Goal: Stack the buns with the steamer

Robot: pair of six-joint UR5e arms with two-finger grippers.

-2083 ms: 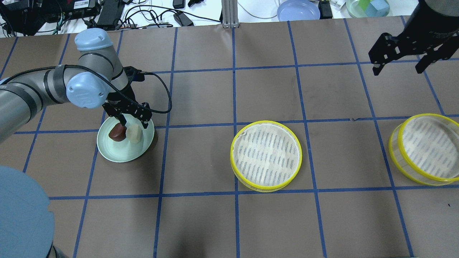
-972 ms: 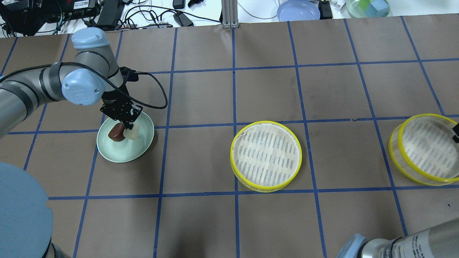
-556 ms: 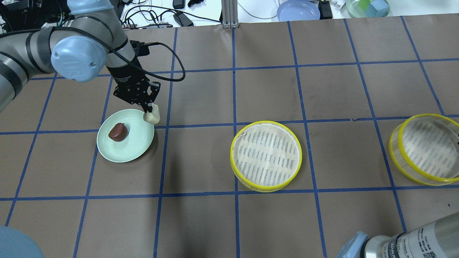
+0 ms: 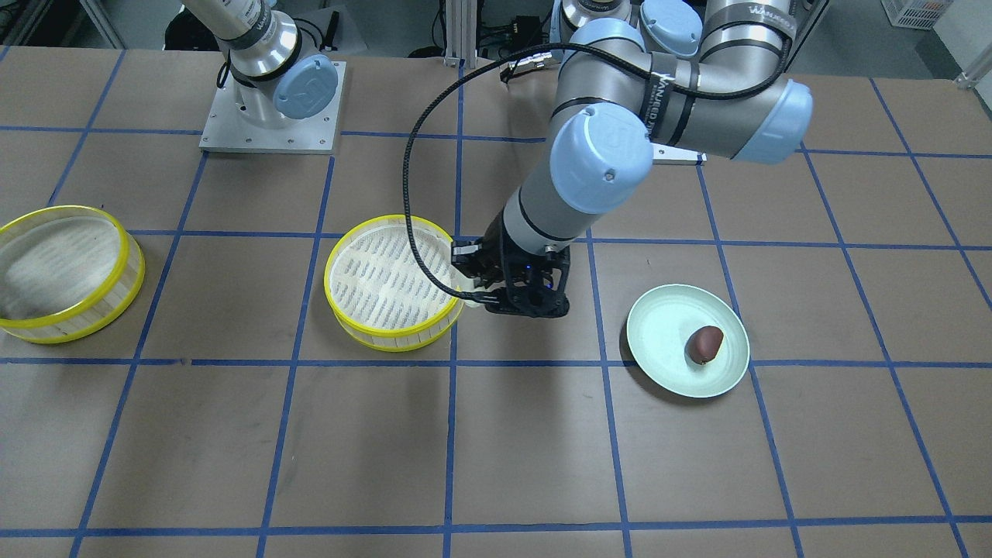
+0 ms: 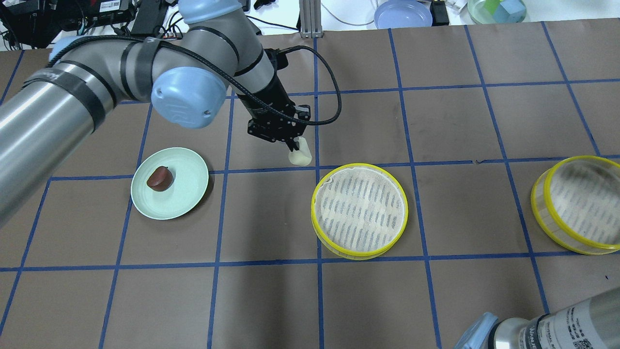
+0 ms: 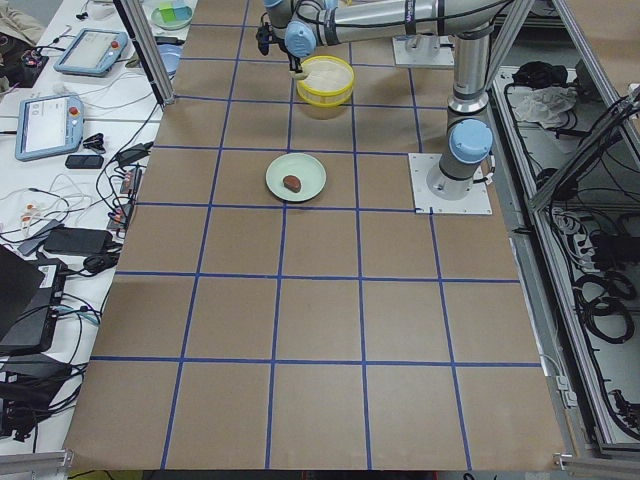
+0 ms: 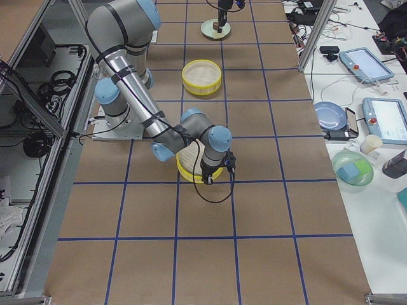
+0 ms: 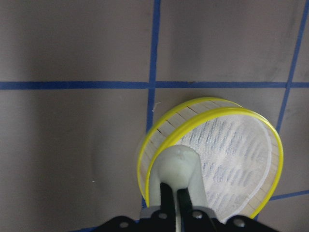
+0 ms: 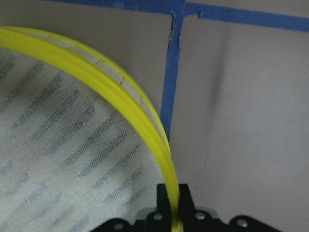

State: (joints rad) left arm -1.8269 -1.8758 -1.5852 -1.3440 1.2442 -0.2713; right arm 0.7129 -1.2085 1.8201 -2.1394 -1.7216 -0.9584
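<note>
Overhead exterior view, read from left to right: a pale green round plate (image 5: 186, 198) sits on the brown paper-covered table (image 5: 271, 300). It holds only the dark reddish-brown bun (image 5: 159, 178), which probably waits there for its own turn. Further right, the left pincer (image 5: 294, 145) hangs in the air, pinching the pale cream-yellow bun (image 5: 299, 157) from above. The bun is near the far left edge of the middle yellow-rimmed round steamer tray with a white mesh liner (image 5: 358, 209), but not yet over it. In the left wrist view that tray lies just ahead, so the carry seems aimed at its mesh. At the right edge sits a second yellow-rimmed steamer tray (image 5: 576, 203). The right pincer (image 9: 175, 205) is clamped on its rim, one finger inside and one outside, a hold likely meant for lifting it to stack. A second earlier the cream bun lay beside the brown one on the plate; half a second ago it was just past the plate's rim. Two seconds ago the right pincer hung spread above the far right corner.
</note>
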